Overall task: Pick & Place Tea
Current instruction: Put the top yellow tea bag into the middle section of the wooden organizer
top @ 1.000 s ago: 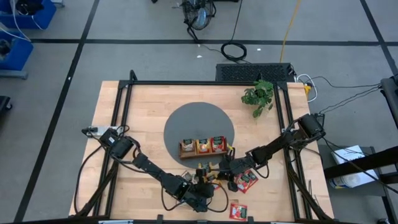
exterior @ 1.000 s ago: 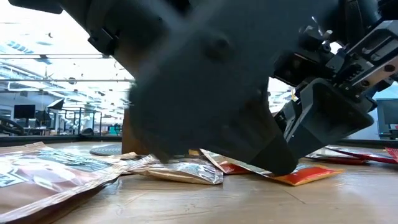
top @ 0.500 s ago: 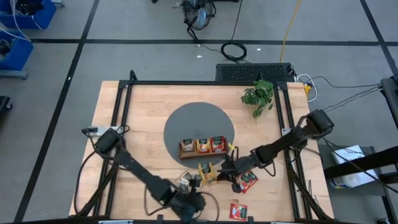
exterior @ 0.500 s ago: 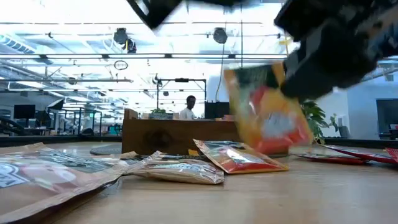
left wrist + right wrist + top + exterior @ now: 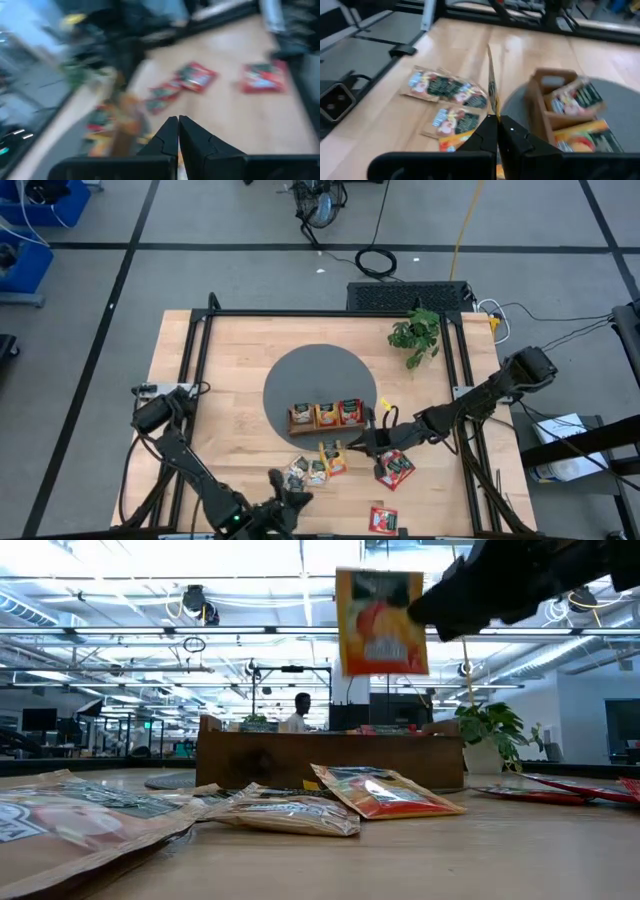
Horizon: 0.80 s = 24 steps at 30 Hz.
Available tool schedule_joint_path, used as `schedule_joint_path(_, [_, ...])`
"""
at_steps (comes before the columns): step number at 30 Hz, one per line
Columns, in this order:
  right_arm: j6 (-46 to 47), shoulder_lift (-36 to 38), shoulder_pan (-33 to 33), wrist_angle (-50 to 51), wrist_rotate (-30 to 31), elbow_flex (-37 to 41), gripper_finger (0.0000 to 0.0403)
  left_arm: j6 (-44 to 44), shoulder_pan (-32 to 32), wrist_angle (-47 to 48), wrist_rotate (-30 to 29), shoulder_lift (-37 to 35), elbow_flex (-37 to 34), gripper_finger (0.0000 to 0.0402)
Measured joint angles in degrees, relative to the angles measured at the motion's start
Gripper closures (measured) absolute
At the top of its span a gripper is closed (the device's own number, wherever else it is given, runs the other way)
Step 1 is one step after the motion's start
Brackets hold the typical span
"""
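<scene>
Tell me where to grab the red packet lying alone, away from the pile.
Come straight down on the red packet: it lies flat and apart from the others, so pinch across two opposite edges, probably. The left gripper is nearest; the right gripper holds an orange packet.

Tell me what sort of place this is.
Probably a robotics lab in an open industrial hall: a framed wooden table, cables across the taped floor, and ceiling lights over workstations where a person sits.

Glossy foil tea packets — pale wood table.
</scene>
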<state>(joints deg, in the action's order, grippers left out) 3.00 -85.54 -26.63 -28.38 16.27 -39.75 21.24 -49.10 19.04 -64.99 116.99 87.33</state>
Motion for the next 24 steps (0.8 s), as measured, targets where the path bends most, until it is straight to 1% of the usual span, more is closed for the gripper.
schedule_joint_path(1, [-0.9, 0.0, -0.5, -0.5, 0.1, 0.0, 0.0403, 1.2, 0.4, 0.8, -1.9, 0.0, 0.0, 0.038])
schedule_joint_path(3, [-3.0, 0.0, -1.7, -1.4, 0.1, 0.0, 0.0403, 1.9, 1.5, 2.2, -2.2, 0.0, 0.0, 0.038])
schedule_joint_path(6, [-5.7, 0.0, -3.7, -3.6, 0.2, 0.0, 0.0403, 1.9, 3.9, 2.5, 1.3, 0.0, 0.0, 0.038])
schedule_joint_path(9, [-7.0, -0.5, -5.1, -4.3, 0.2, 0.0, 0.0403, 1.9, 7.0, 0.9, 7.8, 0.0, 0.0, 0.038])
schedule_joint_path(12, [-7.9, -0.7, -6.5, -3.7, 1.9, 0.0, 0.0403, 1.6, 10.4, -2.3, 18.4, 0.0, 0.0, 0.0368])
schedule_joint_path(14, [-8.4, -0.6, -7.2, -2.7, 3.7, 0.0, 0.0403, 0.3, 12.3, -3.5, 24.2, 0.0, 0.0, 0.0345])
schedule_joint_path(16, [-8.5, -0.7, -8.0, -1.0, 6.3, 0.0, 0.0403, 0.2, 13.5, -3.7, 25.8, 0.0, 0.0, 0.0313])
schedule_joint_path(18, [-8.7, -0.7, -8.8, -1.0, 7.7, 0.0, 0.0403, 0.2, 14.1, -3.6, 24.5, 0.0, 0.0, 0.0277])
schedule_joint_path(21, [-8.3, -0.6, -9.3, 0.4, 7.8, 0.0, 0.0403, 0.2, 14.4, -2.7, 22.5, 0.0, 0.1, 0.0223])
schedule_joint_path(24, [-8.0, -0.7, -10.1, 1.2, 9.1, 0.0, 0.0403, -0.2, 14.5, -2.4, 20.8, 0.0, 0.0, 0.0176])
